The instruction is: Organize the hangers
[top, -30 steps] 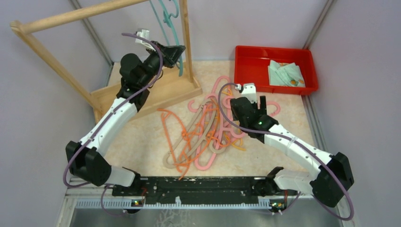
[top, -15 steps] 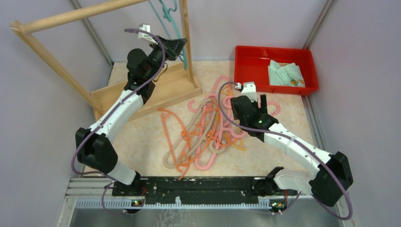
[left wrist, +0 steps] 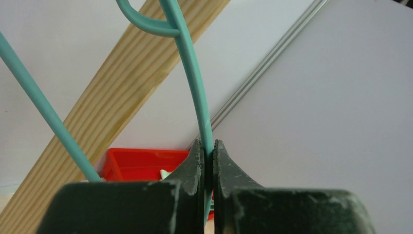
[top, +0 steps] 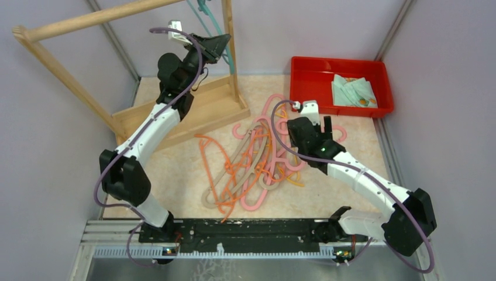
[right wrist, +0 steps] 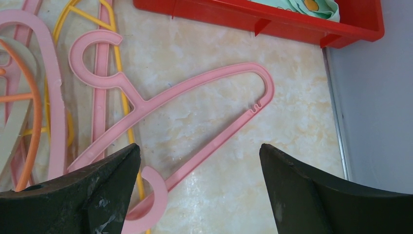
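Note:
A tangled pile of pink, orange, beige and yellow hangers (top: pixel 251 167) lies in the middle of the table. My left gripper (top: pixel 224 45) is raised beside the wooden rack's upright and is shut on the thin bar of a teal hanger (top: pixel 205 13), whose top runs out of the top view. In the left wrist view the jaws (left wrist: pixel 208 146) pinch that teal bar (left wrist: pixel 195 78). My right gripper (top: pixel 326 126) is open and empty, low over the pile's right edge. In the right wrist view it (right wrist: pixel 198 146) spans a pink hanger (right wrist: pixel 195 87) without touching it.
The wooden rack has a slanted pole (top: pixel 88 20), an upright post (top: pixel 231 64) and a base (top: pixel 205 114) at the back left. A red tray (top: pixel 301 76) holding a folded cloth (top: pixel 352 91) stands at the back right. Grey walls enclose the table.
My left arm has risen and carried the teal hanger higher along the rack's upright. The right arm has barely moved, and the pile is unchanged.

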You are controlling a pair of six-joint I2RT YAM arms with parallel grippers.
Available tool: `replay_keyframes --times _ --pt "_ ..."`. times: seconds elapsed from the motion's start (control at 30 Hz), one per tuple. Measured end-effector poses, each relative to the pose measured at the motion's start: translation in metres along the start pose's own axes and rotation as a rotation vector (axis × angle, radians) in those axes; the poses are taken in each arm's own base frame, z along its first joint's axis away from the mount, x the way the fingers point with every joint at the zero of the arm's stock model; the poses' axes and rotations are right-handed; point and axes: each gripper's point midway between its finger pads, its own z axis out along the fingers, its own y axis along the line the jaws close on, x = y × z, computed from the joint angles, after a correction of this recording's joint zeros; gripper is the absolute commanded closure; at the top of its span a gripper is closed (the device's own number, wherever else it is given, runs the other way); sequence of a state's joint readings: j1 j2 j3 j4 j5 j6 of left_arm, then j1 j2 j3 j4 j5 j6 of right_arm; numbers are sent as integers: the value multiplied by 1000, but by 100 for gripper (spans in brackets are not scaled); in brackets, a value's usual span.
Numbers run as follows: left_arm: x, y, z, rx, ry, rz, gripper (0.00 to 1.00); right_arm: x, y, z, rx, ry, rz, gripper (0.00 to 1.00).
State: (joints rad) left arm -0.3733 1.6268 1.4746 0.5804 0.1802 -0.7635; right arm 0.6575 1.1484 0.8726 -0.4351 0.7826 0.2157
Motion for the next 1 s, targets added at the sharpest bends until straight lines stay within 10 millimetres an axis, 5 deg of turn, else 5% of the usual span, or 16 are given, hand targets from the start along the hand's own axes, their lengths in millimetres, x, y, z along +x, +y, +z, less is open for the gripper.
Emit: replay_keyframes --times 0.23,0.4,0.6,0.77,1.0 --pt "2 13 8 -69 7 -84 100 -6 0 0 -3 -3 3 7" --pt "9 23 12 -122 49 -169 86 -7 1 0 -11 -1 2 6" --pt "30 22 24 -96 164 -229 34 -5 2 0 -15 4 0 1" --pt "58 35 22 -89 279 -197 2 -3 4 0 -25 12 -3 1" --pt "44 24 -6 -58 304 -86 0 -3 7 0 -43 14 -5 1"
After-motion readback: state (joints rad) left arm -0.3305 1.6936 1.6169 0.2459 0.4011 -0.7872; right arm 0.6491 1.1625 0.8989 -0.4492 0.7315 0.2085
